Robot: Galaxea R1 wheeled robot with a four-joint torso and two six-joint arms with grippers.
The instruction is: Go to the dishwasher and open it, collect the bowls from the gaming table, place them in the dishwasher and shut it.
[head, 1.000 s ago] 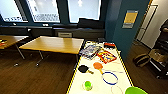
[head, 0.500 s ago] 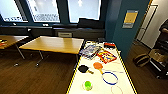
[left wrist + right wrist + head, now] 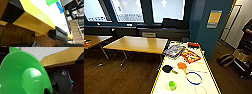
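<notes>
The lime green bowl (image 3: 25,78) loomed beside the right wrist — whether either claw was clenched, I cannot tell — above the yellow-edged gaming tabletop (image 3: 181,83).

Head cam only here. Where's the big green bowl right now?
Observer: In the right wrist camera. The green bowl is right up against the lens, hollow side facing it.
Operator: Is it gripped?
Observer: Can't tell from that view. Past the bowl I see the table, its yellow wooden edge and white top.
Operator: Left wrist?
Observer: It looks along the table edge from low down. A green shape and a blue strip are over the white top.
</notes>
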